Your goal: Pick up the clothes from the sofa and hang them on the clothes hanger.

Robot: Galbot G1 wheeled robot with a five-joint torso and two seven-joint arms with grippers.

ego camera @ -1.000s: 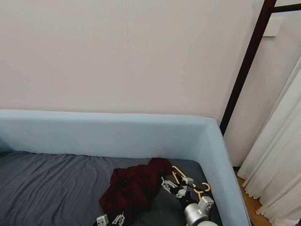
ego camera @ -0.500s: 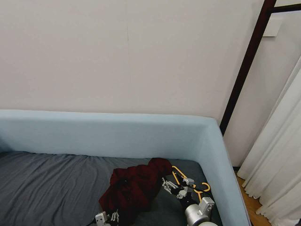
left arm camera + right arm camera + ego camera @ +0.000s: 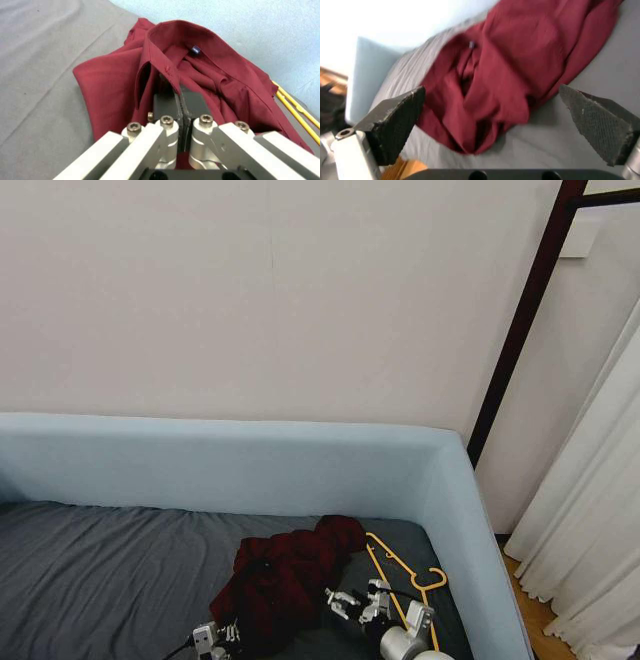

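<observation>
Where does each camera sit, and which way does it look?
Head: atop the robot, looking forward and down at the sofa, shirt and hanger; left hand and right hand at the bottom.
Left wrist: behind the left hand, looking along its shut fingers pinching the shirt.
Right wrist: behind the open right hand, facing the shirt.
All three share the shirt.

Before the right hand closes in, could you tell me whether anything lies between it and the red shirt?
Nothing visible does. The open right hand faces the red shirt directly; the left hand is shut on its front edge, and the yellow hanger lies beside it.
</observation>
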